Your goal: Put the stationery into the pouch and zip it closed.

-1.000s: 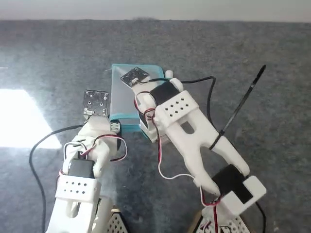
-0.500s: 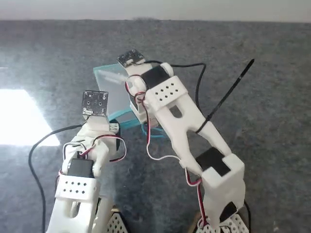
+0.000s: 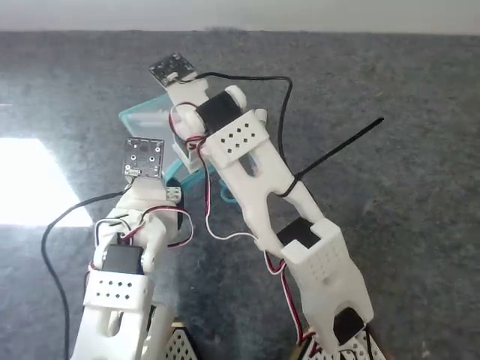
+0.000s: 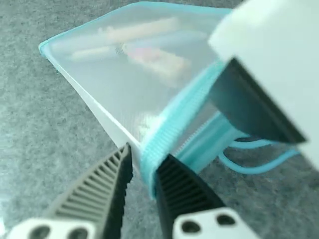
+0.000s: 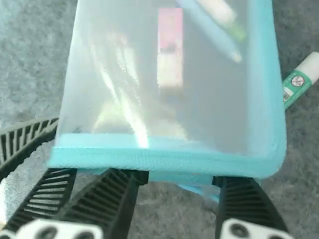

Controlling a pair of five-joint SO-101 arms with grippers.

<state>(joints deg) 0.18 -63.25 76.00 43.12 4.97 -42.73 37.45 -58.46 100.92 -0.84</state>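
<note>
Pouch (image 5: 149,99), translucent, teal-trimmed, stationery showing inside, between the two arm tips. Zip edge (image 5: 164,158): long axis runs from left gripper (image 4: 147,154), pinched on one corner, toward right gripper (image 5: 177,180), jaws spread astride the band. Green-and-white glue stick just beside the pouch, outside.

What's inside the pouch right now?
Through the translucent wall of the pouch: a pink block and pen-like sticks, too blurred to identify. Glare hides the rest of the inside. One white-and-green stick lies outside, beside the pouch.
</note>
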